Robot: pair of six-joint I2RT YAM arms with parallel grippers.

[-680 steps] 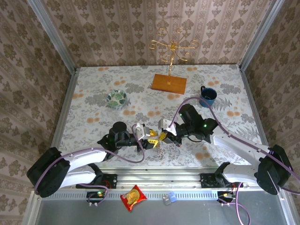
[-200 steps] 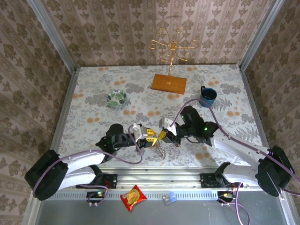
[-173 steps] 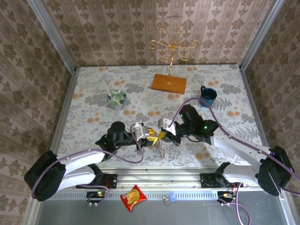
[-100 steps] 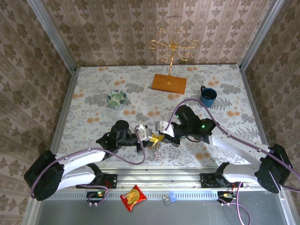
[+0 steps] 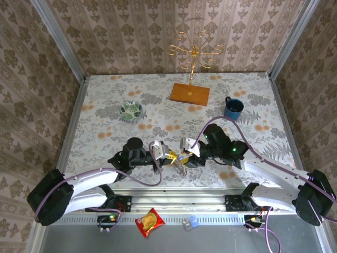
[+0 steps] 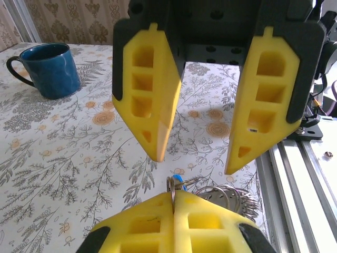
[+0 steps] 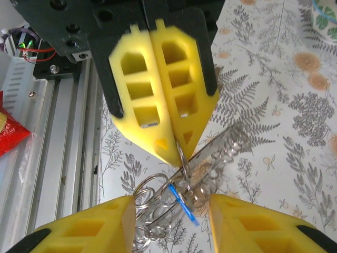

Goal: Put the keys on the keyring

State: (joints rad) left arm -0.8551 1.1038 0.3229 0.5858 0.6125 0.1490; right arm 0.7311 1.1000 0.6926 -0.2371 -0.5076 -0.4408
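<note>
My left gripper (image 5: 171, 156) (image 6: 174, 194) is shut on a thin metal loop of the keyring (image 7: 181, 153), holding it above the table near the front edge. From that loop hangs the rest of the keyring (image 5: 180, 168) (image 6: 234, 196) (image 7: 224, 147), a grey cluster of small rings. A blue key (image 6: 179, 181) (image 7: 183, 203) hangs from it. My right gripper (image 5: 185, 157) (image 7: 168, 211) faces the left one, open, with its yellow fingers (image 6: 152, 100) on either side of the hanging bundle and apart from it. The green key is hidden.
A blue mug (image 5: 233, 108) (image 6: 45, 68) stands at the right. The green-patterned bowl (image 5: 130, 110) sits back left, and a gold wire stand on a wooden base (image 5: 189, 94) stands at the back. The aluminium rail (image 7: 63, 137) and a red snack packet (image 5: 150, 221) lie just off the front edge.
The right arm has drawn slightly right and toward the front edge. The left gripper has closed on the ring loop at about the same spot, the bundle still hanging below.
</note>
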